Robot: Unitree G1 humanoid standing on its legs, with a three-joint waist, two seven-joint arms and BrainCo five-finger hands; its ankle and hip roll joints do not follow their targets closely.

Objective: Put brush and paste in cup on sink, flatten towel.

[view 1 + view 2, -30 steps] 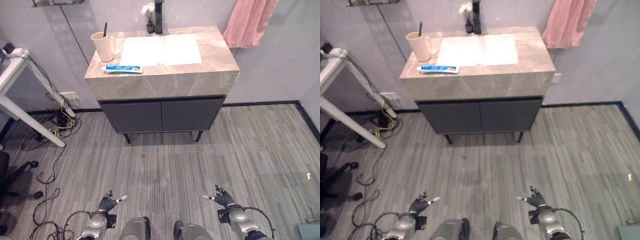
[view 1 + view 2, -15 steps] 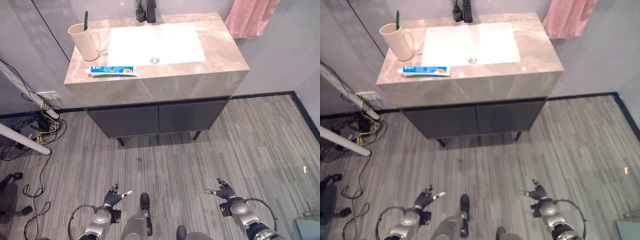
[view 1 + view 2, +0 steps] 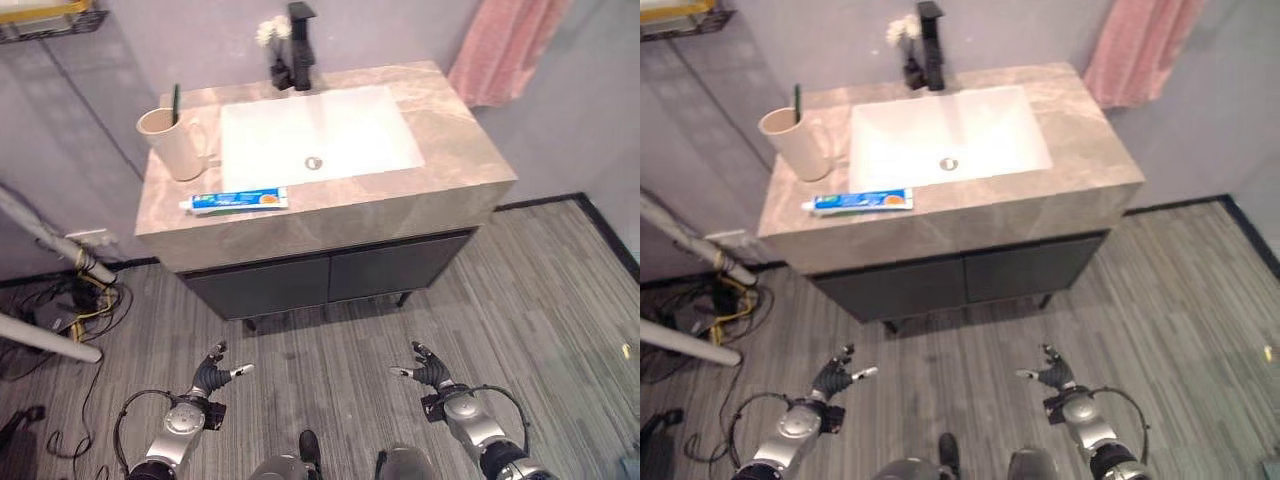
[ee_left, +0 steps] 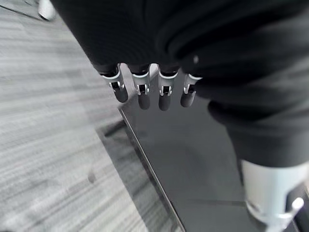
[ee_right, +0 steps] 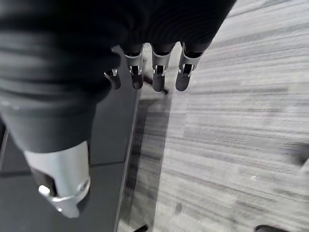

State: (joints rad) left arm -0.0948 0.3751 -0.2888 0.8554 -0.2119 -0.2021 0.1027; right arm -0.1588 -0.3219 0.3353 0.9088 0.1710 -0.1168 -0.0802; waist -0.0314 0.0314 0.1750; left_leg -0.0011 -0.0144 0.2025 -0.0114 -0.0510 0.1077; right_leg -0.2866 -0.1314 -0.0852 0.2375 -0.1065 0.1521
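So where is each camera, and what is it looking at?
Left eye view: on the head, looking down at the sink counter, cup, toothpaste; both hands low.
Right eye view: beside it, same scene.
Left wrist view: on the left arm, left hand before the cabinet.
Right wrist view: right hand, same cabinet.

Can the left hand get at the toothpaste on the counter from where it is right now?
Probably not yet. The left hand hangs low and open above the floor, well short of the vanity, while the toothpaste lies up on the countertop near its front edge, in front of the cup. Nothing blocks it.
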